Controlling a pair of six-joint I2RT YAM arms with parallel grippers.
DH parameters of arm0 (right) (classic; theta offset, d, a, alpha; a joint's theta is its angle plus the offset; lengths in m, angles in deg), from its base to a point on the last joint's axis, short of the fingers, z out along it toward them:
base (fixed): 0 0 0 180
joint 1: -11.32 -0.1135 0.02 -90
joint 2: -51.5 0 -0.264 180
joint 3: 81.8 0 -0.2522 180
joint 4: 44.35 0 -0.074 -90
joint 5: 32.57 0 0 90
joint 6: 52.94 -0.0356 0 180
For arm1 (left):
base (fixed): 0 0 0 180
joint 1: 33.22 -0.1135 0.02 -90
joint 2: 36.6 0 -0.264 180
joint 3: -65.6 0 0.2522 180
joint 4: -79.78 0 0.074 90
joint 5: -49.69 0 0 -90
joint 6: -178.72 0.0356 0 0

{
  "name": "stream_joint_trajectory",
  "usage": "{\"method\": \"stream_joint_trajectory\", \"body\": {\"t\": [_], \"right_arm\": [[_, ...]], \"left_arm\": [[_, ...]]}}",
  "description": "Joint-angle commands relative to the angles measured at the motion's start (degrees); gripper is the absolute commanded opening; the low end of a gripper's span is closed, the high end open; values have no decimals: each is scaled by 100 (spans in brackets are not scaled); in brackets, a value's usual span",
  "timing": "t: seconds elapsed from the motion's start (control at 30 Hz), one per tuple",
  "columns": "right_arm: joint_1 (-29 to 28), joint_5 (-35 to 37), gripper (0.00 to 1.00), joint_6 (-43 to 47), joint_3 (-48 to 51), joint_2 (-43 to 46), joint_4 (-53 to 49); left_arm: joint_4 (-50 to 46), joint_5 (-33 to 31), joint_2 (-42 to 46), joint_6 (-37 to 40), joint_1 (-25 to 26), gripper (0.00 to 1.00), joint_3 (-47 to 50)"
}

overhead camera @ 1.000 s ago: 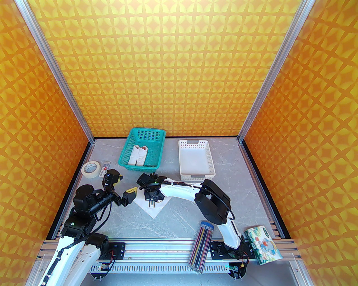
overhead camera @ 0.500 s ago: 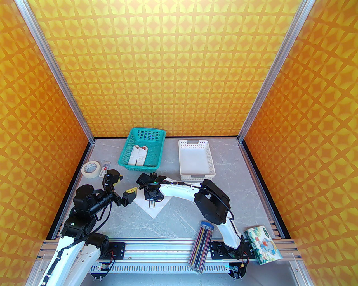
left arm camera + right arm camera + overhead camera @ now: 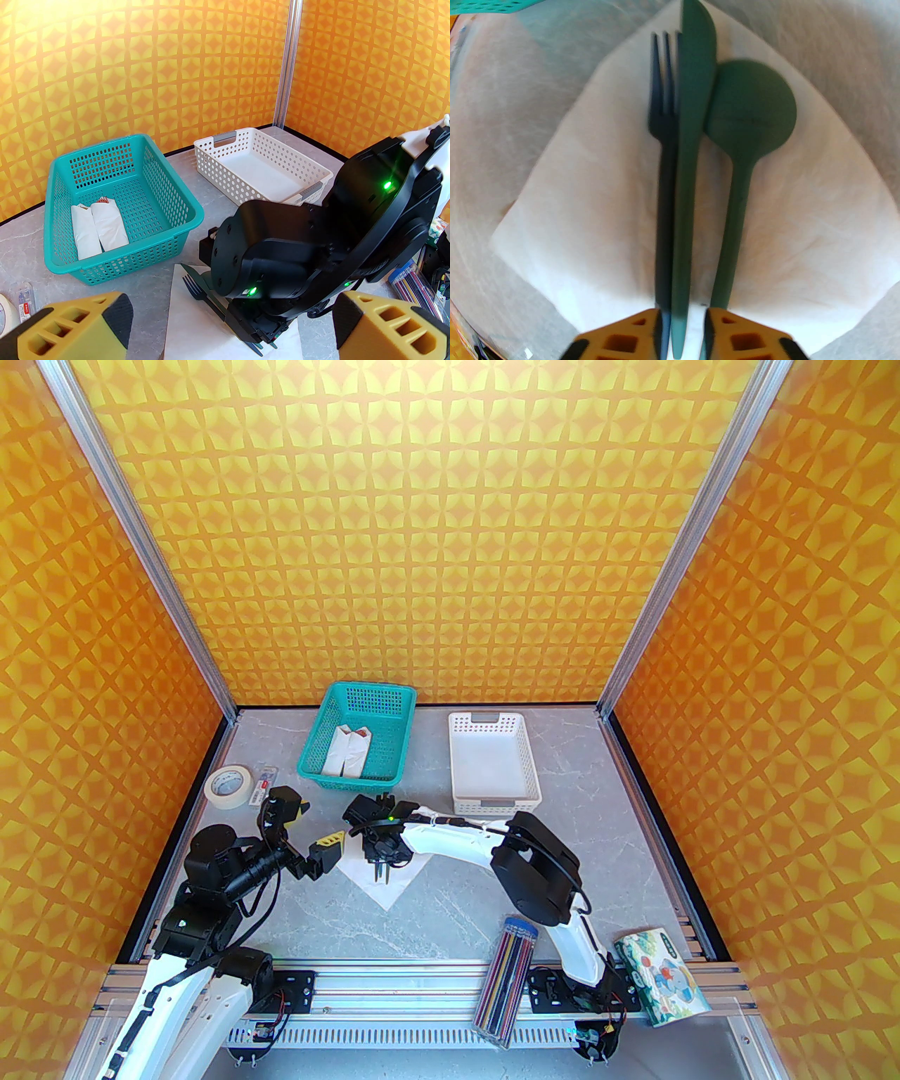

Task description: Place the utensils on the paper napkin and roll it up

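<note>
The paper napkin (image 3: 597,197) lies flat on the table as a diamond. On it the utensils rest side by side, heads away from my right wrist: fork (image 3: 662,147), knife (image 3: 692,116) and spoon (image 3: 749,109). My right gripper (image 3: 683,334) hovers low over their handle ends. Its yellow fingers (image 3: 734,337) stand a little apart, with a gap beside the knife handle. In the top view the right gripper (image 3: 380,868) covers the napkin (image 3: 385,893). My left gripper (image 3: 316,825) waits wide open just left of the napkin, with nothing between its fingers (image 3: 88,323).
A teal basket (image 3: 316,775) with two white bundles stands behind the napkin, and a white basket (image 3: 492,804) is to its right. A tape roll (image 3: 227,784) lies at far left. A pencil case (image 3: 510,979) and a patterned tissue pack (image 3: 661,975) sit near the front edge.
The right arm has shifted very slightly while its gripper stays over the napkin. The left arm has not moved.
</note>
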Motion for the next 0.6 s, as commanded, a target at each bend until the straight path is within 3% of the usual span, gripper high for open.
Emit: {"method": "stream_joint_trajectory", "body": {"t": [0.0,0.2,0.57], "right_arm": [[-25,422,33,364,63,681,-167],[225,684,35,581,741,1574,-96],[845,1055,40,1189,2338,3362,328]], "left_arm": [[47,-83,-34,-153,26,99,-37],[-44,-368,-139,-946,25,99,-234],[-2319,-590,-955,-3441,25,99,-1154]]}}
